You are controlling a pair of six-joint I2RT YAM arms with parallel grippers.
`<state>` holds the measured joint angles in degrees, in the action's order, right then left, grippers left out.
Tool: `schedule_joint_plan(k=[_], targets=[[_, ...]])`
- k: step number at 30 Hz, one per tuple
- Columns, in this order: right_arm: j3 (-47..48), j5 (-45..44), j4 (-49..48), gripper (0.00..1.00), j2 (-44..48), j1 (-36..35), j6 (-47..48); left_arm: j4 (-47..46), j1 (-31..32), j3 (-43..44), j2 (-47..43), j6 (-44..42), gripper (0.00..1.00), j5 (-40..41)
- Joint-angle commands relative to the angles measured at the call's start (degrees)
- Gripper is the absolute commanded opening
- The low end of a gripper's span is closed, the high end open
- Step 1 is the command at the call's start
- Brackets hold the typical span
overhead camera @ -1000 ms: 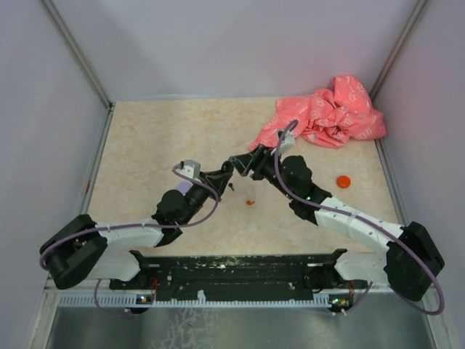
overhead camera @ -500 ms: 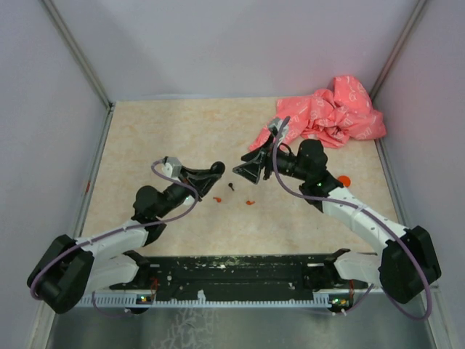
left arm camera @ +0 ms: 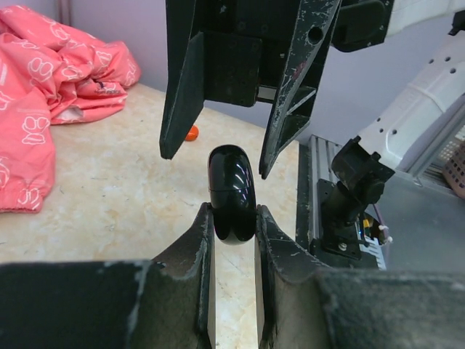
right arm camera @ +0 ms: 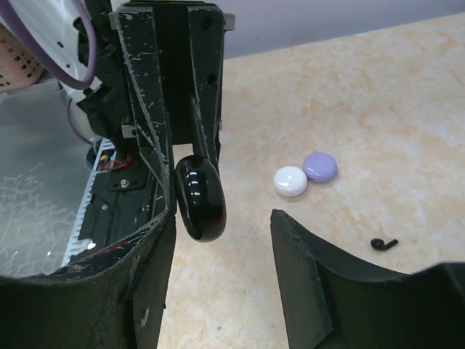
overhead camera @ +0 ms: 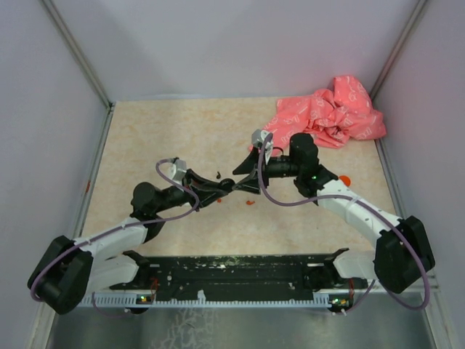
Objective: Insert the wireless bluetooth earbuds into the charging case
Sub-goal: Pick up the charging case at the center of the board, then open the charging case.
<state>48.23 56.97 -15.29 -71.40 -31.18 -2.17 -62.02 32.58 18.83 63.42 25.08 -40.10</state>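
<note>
- Red, tiny and loose: the red earbud [overhead camera: 250, 202] lies on the table [overhead camera: 145, 138], nearer than the meeting grippers and slightly to their right. It has not moved over the last second.
- The earbuds look hard, smooth and almost weightless. They would likely skid or flick away under a careless touch, so a pinch across the body with the very fingertips seems best.
- At mid-table the left gripper [left arm camera: 232, 218] is closed tight on the left half of the case [left arm camera: 231, 193], a glossy black oval held level with its right half free.
- The case looks light, rigid and slippery, and no open lid shows. I judge the bare right half to be the only place for a second hold.
- The right gripper [left arm camera: 216, 161] faces that right half with its jaws apart, one finger on each side. It holds nothing, though one finger may be brushing the case.
- A second ago the two grippers were together a little farther back. Half a second ago they stood apart, and now they have met again, with the left reaching further right.
- The black earbud [right arm camera: 383, 244], a small hooked piece, lies alone on the table.
- A white disc [right arm camera: 290, 181] and a purple disc [right arm camera: 320, 166] touch each other.
- An orange disc [overhead camera: 344, 179] peeks out behind the right arm. It was plainly in view a second ago.
- Far right, the pink cloth [overhead camera: 327, 116] lies crumpled and unchanged.
</note>
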Motion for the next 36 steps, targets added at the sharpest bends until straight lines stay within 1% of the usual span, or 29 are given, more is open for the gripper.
schedule_joint_plan(k=[1, 8, 10, 11, 14, 16, 18, 19, 20, 23, 26, 29, 31, 33, 36], targets=[[4.3, 6.0, 0.2, 0.52, -1.6, -1.3, 4.1, -2.9, -0.3, 2.0, -0.7, 1.9, 0.0, -3.8], [5.3, 8.4, 1.5, 0.41, -2.7, -2.0, 4.7, -3.0, -0.3, 2.1, -1.0, 2.1, 0.0, -3.9], [5.9, 8.9, 3.3, 0.35, -3.0, -2.0, 5.6, -3.0, -0.3, 2.1, -1.0, 2.3, 0.01, -3.9], [6.2, 9.0, 4.2, 0.3, -3.0, -2.1, 6.1, -2.9, -0.3, 2.1, -1.0, 2.2, 0.01, -3.9], [6.9, 8.7, 6.4, 0.08, -2.7, -2.1, 7.2, 0.4, -0.3, 2.6, -1.5, 0.4, 0.06, -3.2], [7.9, 7.9, 9.3, 0.0, -2.5, -2.2, 8.9, 3.8, -0.3, 3.1, -2.2, -1.4, 0.11, -2.8], [9.6, 6.7, 14.0, 0.0, -2.5, -2.5, 11.7, 7.6, -0.3, 3.5, -3.3, -3.4, 0.18, -1.9], [10.4, 5.8, 17.4, 0.0, -2.5, -2.9, 13.2, 9.6, -0.3, 3.8, -3.9, -4.3, 0.25, -1.3], [11.2, 4.6, 19.9, 0.0, -2.5, -3.3, 14.8, 11.7, -0.3, 4.1, -4.5, -5.3, 0.28, -0.9], [13.1, 0.7, 23.8, 0.0, -2.8, -4.7, 16.8, 15.1, -0.3, 4.7, -5.7, -7.2, 0.34, -0.4], [14.2, -1.8, 26.1, 0.0, -2.8, -5.8, 17.7, 16.9, -0.3, 5.3, -6.1, -7.7, 0.37, -0.2], [15.6, -4.6, 29.1, 0.0, -2.9, -6.9, 19.1, 17.5, -0.3, 5.3, -6.3, -8.0, 0.37, -0.3], [16.4, -5.5, 30.6, 0.0, -3.0, -7.3, 19.6, 17.7, -0.3, 5.4, -6.4, -8.0, 0.36, -0.7], [16.9, -5.9, 31.4, 0.0, -3.0, -7.5, 19.9, 17.8, -0.3, 5.4, -6.2, -8.2, 0.32, -1.1], [17.8, -6.1, 33.1, 0.0, -3.2, -7.8, 20.5, 16.9, -0.3, 5.3, -6.2, -8.0, 0.22, -2.7]])
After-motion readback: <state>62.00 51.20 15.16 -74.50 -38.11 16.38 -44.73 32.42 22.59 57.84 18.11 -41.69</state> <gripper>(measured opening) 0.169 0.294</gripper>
